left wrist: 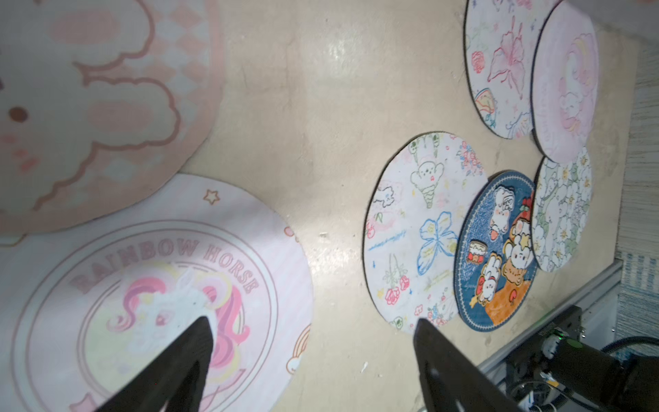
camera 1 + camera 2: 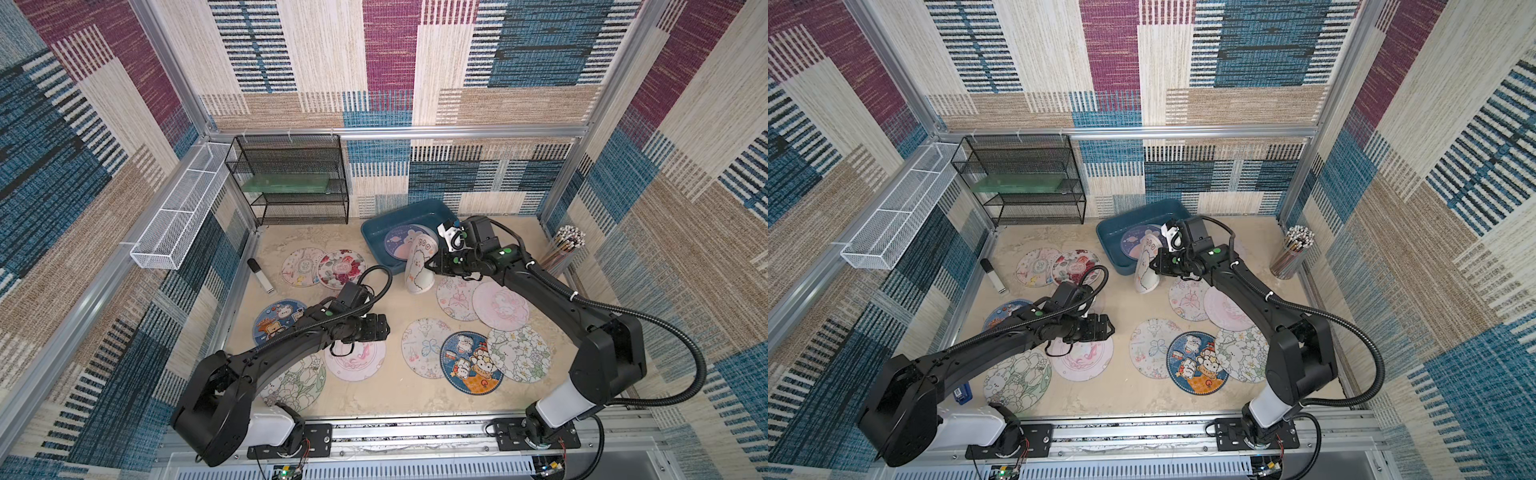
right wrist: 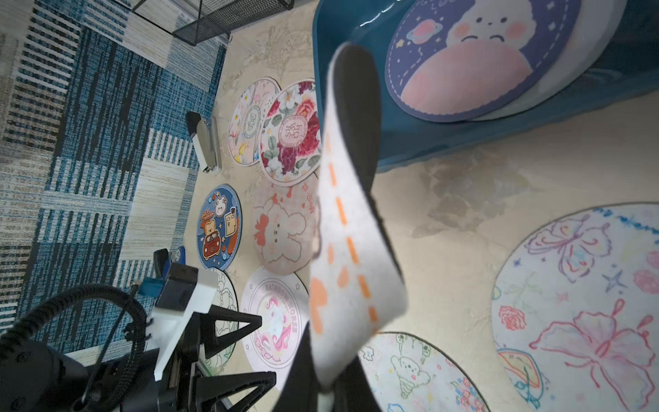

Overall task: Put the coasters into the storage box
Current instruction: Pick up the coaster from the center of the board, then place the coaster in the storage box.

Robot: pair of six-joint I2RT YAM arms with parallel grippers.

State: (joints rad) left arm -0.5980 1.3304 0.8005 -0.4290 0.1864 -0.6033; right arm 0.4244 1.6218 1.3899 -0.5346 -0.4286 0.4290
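Beige tabletop (image 2: 395, 303); curled coaster (image 2: 419, 272) in right tool (image 2: 434, 266)

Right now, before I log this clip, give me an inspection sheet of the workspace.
Surface: beige table, mottled.
Job's things: about eleven coasters flat on the table, some overlapping; purple coaster inside the blue box.
Clutter: stapler, pencil cup.
End effectors: left end effector open, empty, above pink horse coaster; right end effector shut on bent coaster by the box's rim.
Cables: black hoses loop off both arms; no snag seen.
Surroundings: black wire rack, white basket, patterned walls.
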